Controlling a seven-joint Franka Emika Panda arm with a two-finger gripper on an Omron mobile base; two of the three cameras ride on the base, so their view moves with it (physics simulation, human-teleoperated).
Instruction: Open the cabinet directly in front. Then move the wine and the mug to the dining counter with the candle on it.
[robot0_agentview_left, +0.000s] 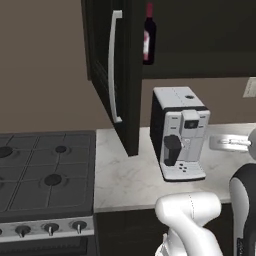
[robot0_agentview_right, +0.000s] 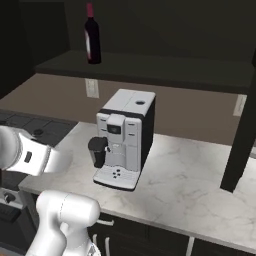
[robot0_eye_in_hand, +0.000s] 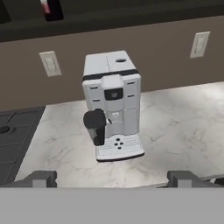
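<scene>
Boxy white coffee machine (robot0_eye_in_hand: 113, 105) on veined marble; slim dark wine (robot0_agentview_right: 91, 35) above.

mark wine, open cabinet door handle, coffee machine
wine (robot0_agentview_right: 91, 37), right base view, on the label.
cabinet door handle (robot0_agentview_left: 113, 67), left base view, mid-bar.
coffee machine (robot0_eye_in_hand: 114, 98), hand view, front panel.

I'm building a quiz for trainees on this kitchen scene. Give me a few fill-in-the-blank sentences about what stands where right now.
1. The cabinet doors stand ____.
2. The wine stands upright on the cabinet's ____.
3. On the marble counter below stands a white ____ machine.
4. Left of that counter lies a gas ____.

Missing words: open; shelf; coffee; stove
</scene>
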